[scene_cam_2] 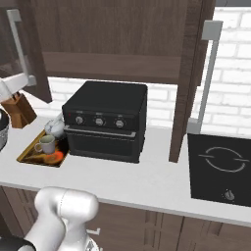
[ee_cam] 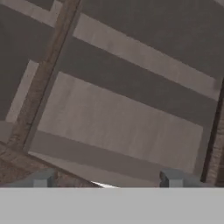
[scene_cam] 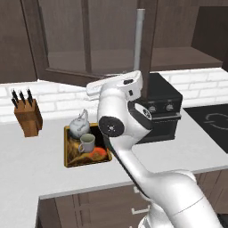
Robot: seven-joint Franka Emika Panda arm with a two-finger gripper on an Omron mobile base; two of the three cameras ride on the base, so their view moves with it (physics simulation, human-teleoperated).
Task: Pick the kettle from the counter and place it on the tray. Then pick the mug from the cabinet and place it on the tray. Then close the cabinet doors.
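The kettle (scene_cam: pixel 79 126) and the mug (scene_cam: pixel 87 143) both stand on the tray (scene_cam: pixel 71 160), which lies flat on the counter (scene_cam: pixel 40 164). The kettle sits at the tray's back left, the mug just in front of it and a little to the right, handle toward the left. In the right base view the mug (scene_cam_2: pixel 46 144) stands on the tray (scene_cam_2: pixel 29 156) with the kettle (scene_cam_2: pixel 55 127) behind it, close beside a black countertop oven (scene_cam_2: pixel 105 121). The oven stands just right of the tray. A wooden knife block (scene_cam: pixel 28 116) stands on the counter left of the tray, apart from it. A black cooktop (scene_cam_2: pixel 219 169) is set into the counter at the far right.

Above, the cabinet (scene_cam_2: pixel 112 46) is open. Its left door (scene_cam: pixel 67 40) is swung out over the counter, and its right door (scene_cam_2: pixel 191 73) stands edge-on with its silver bar handle (scene_cam_2: pixel 208 73) toward the camera.

The arm rises in front of the oven, its upper links raised toward the left door. In the hand view the gripper (ee_cam: pixel 107 177) faces a brown inset door panel (ee_cam: pixel 127 109) at close range, seen rolled at an angle. Its two fingertips (ee_cam: pixel 41 178) stand wide apart with nothing between them; the gripper is released and holds nothing.
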